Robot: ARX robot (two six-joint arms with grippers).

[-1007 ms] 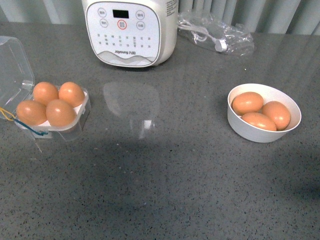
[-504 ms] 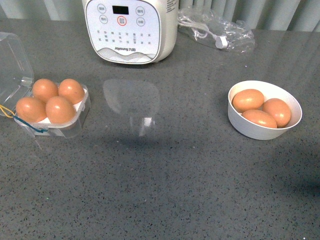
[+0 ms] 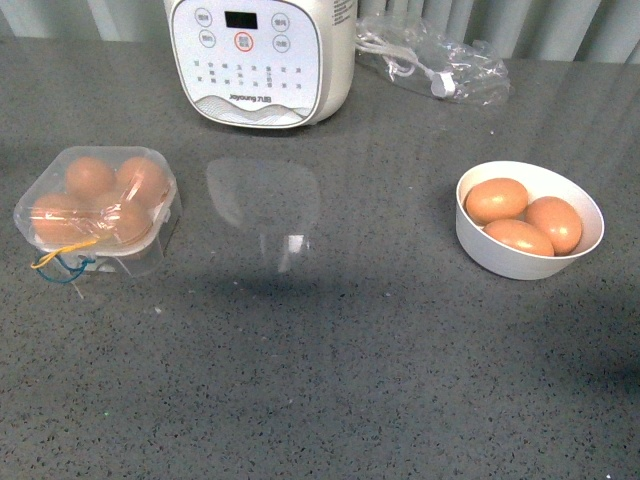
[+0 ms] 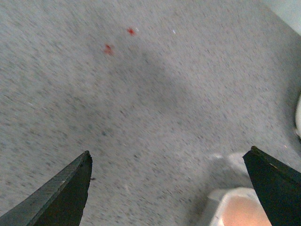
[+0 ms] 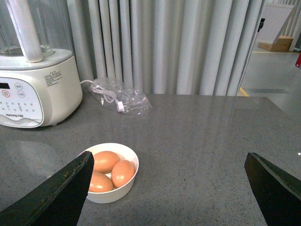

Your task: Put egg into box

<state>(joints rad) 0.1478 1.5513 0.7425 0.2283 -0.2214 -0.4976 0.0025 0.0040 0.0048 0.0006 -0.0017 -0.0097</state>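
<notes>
Lying at the left of the grey countertop (image 3: pixel 330 380): box (image 3: pixel 97 205), clear lid down over four eggs (image 3: pixel 90 176), one to a cell, seen hazily through the plastic; yellow and blue bands (image 3: pixel 62 262) trailing from its near edge onto the counter. Well back, between box and bowl: white appliance (image 3: pixel 260 60) with a button panel; just to its right, a clear bag (image 3: pixel 432 62) holding a white cable. At the right, well apart from the box: round white bowl (image 3: pixel 480 250) with three more eggs (image 3: pixel 497 200). Left gripper (image 4: pixel 169 150): fingers spread wide, holding nothing, over blurred counter; a white-and-orange shape at the frame edge, too blurred to name. Right gripper (image 5: pixel 168 156): fingers likewise wide apart, empty; bowl, appliance and bag in sight beyond it.
</notes>
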